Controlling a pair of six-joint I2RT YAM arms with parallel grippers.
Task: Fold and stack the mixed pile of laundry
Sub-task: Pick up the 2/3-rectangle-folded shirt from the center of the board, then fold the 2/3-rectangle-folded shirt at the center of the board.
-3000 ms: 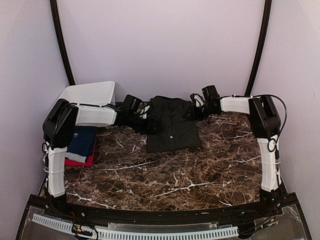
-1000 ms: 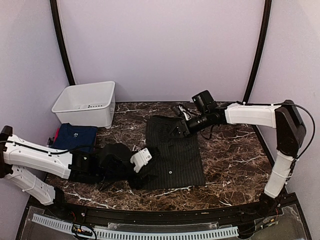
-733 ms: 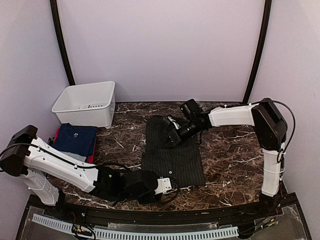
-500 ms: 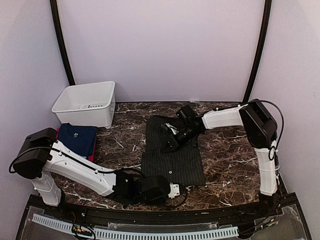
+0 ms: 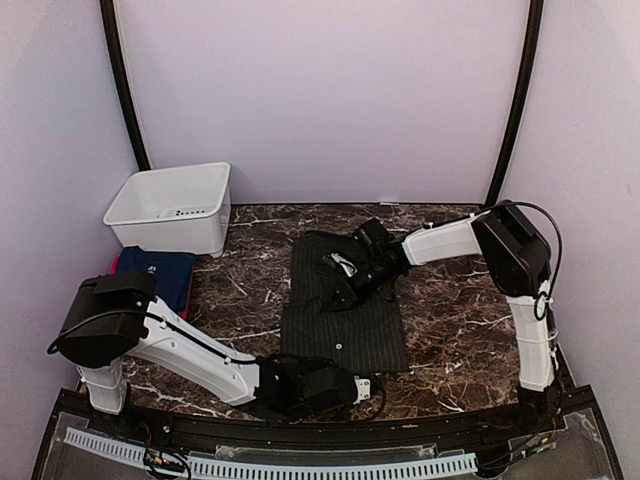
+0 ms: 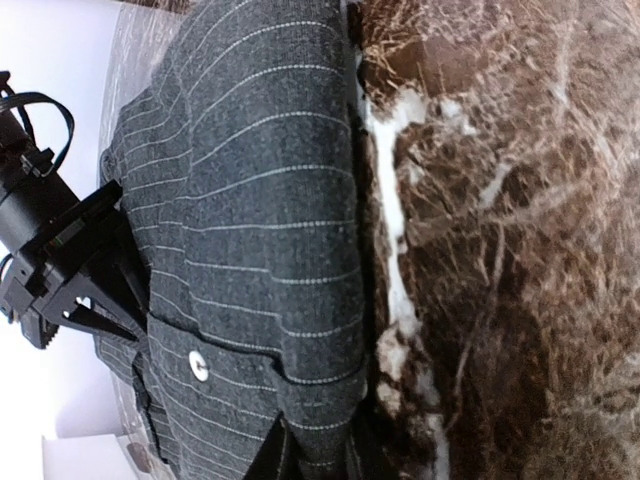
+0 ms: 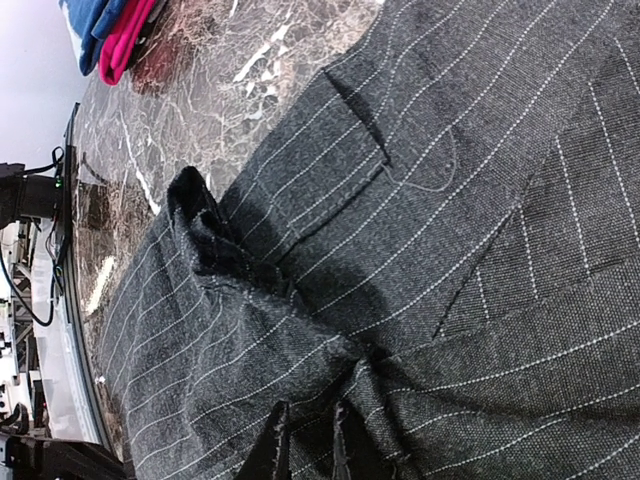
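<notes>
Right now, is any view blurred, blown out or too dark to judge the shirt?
Top view: evenly lit and sharp, though the dark shirt shows little detail against the marble table. Left wrist view: pinstripes crisp, background at the left blown out to white, marble softer at the right. Right wrist view: weave sharp, dark shadow beside the raised fold.

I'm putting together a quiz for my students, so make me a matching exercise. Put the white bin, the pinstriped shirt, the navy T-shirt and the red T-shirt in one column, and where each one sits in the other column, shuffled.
Things
1. white bin
2. pinstriped shirt
3. navy T-shirt
4. red T-shirt

Places
A. under another garment, only its edge showing
B. far left corner of the table
C. spread over the middle of the table
D. on top of another garment, at the left side

Pairs: 1-B, 2-C, 3-D, 4-A
</notes>
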